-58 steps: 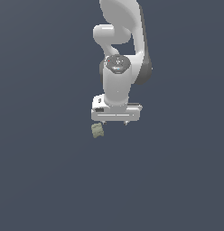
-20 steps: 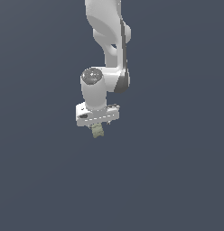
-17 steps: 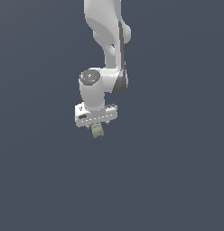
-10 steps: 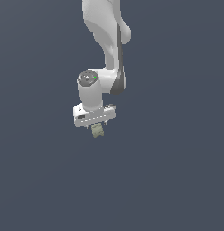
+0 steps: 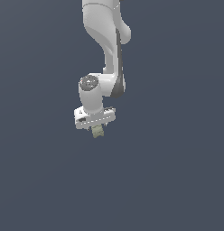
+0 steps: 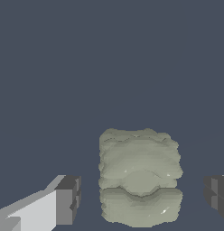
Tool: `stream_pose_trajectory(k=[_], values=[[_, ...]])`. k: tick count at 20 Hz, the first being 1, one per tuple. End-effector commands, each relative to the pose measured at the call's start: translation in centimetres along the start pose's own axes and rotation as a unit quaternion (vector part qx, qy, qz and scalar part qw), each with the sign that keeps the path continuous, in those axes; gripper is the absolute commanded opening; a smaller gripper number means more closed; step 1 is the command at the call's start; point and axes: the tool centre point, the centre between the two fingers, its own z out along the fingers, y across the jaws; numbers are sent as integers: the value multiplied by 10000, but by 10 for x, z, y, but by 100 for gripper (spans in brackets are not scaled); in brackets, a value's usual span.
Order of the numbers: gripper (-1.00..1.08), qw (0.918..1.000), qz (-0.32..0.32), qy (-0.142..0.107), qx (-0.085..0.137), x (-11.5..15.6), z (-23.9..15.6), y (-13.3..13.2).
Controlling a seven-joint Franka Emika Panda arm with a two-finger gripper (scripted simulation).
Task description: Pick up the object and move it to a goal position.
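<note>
claw (image 6: 140,194) spread – pads clear of block | olive block (image 6: 140,176) between fingers (image 6: 68,199)

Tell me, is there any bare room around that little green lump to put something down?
Plenty. The dark floor lies bare on every side of the green block in the exterior view. The only crowded spot is at the block itself: the gripper straddles it, with narrow gaps showing between its fingers and the block's sides.

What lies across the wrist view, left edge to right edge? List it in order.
Finger pad of the tool → olive-green block → other finger pad. A gap shows on each side of the block.
</note>
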Motion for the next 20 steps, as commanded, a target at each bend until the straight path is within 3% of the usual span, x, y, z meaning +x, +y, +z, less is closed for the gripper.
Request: stream_pose_trajectory(k=[1,9,10,20], values=[[100,10000,-3,-4,2,-1,13,0],[100,10000,-10,-3,2,0,31,0],[-100,10000,-10,-3,2,0,31,0],[-100,10000,-6,-2,0,-1,31,1]])
